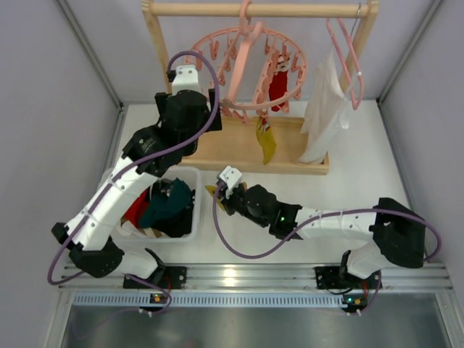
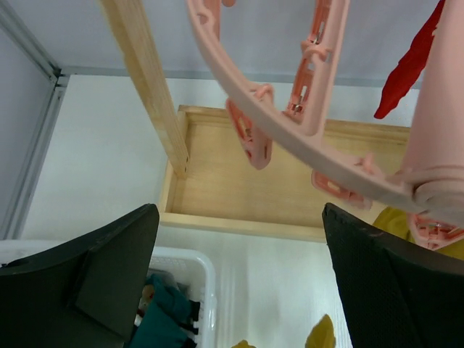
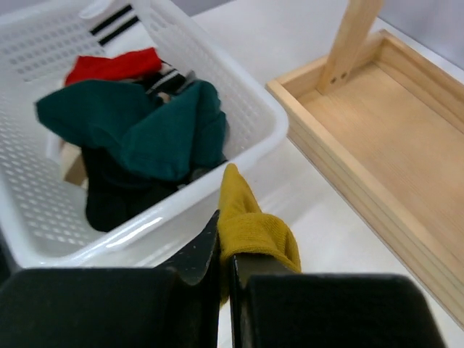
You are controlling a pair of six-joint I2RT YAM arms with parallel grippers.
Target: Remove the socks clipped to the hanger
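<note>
**Clipped socks lie to the right of my open left fingers**

My left gripper (image 1: 216,101) stands wide and empty at the left rim of the hanger (image 2: 290,141). The red sock (image 1: 278,85) and the hanging mustard sock (image 1: 265,141) dangle on the ring's right side, long axes vertical. I can't make out the mustard one's clip, so I only judge it clipped. The left arm is the nearer one. My right gripper (image 3: 226,243) is pinched on the held mustard sock (image 3: 250,225), just right of the basket (image 3: 268,119).

The hanger (image 1: 241,61) is pink. The socks (image 1: 278,87) are red, yellow and dark green. The basket (image 3: 246,101) is white.
</note>
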